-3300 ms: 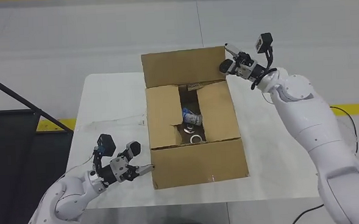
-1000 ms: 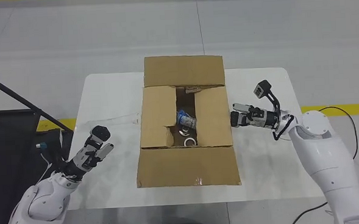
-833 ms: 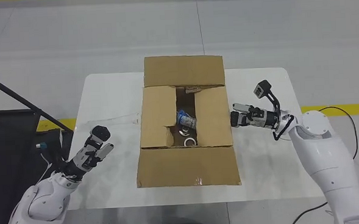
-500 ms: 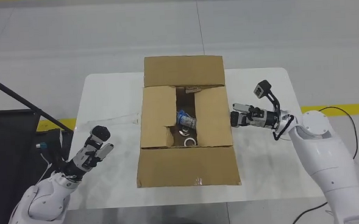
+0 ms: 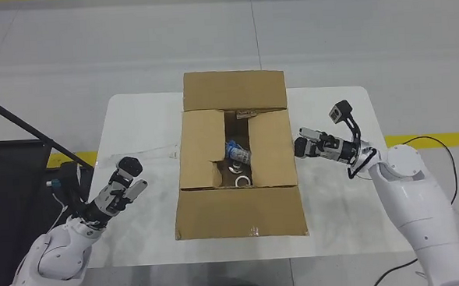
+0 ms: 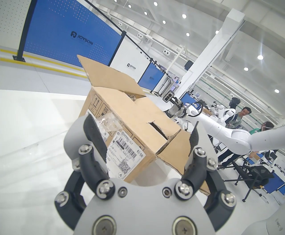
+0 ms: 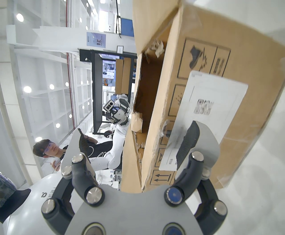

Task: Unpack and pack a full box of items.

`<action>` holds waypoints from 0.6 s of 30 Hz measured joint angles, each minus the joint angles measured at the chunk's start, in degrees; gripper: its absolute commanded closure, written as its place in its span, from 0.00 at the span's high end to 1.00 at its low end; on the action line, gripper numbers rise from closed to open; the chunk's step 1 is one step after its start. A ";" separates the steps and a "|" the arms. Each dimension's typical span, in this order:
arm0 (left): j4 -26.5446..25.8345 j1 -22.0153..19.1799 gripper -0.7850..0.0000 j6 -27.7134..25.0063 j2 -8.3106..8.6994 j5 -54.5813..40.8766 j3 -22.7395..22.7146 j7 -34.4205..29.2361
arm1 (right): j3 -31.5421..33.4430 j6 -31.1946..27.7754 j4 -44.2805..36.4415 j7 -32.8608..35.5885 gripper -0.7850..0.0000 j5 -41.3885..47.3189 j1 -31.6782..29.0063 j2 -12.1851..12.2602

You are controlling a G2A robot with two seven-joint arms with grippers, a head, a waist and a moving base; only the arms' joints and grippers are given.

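1 cardboard box (image 5: 241, 211) is sitting centrally on 1 white table (image 5: 135, 132). 2 grippers are hanging open and empty: the left gripper (image 5: 135, 188) at its 8 o'clock, the right gripper (image 5: 300, 144) just beside its 3 o'clock side.

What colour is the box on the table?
Brown cardboard; the box shows best in the top view.

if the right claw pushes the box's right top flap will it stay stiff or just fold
The right flap probably folds at its crease: thin cardboard, edges already torn. The cardboard box may shift little, since items sit inside. The open right claw is beside it.
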 measured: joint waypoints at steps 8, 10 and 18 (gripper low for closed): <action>0.14 0.11 1.00 -0.39 -0.17 -0.69 -1.37 1.77 | 5.47 -4.87 -6.48 -4.41 1.00 2.15 -5.22 0.89; 0.31 0.34 1.00 -0.50 -0.24 -0.89 -1.80 2.45 | 6.19 -4.83 -8.66 -5.11 1.00 2.72 -5.95 0.96; 1.51 1.17 1.00 -1.85 -0.51 -0.82 -2.53 3.64 | 0.34 4.23 -13.85 -5.49 1.00 0.26 -1.24 -0.17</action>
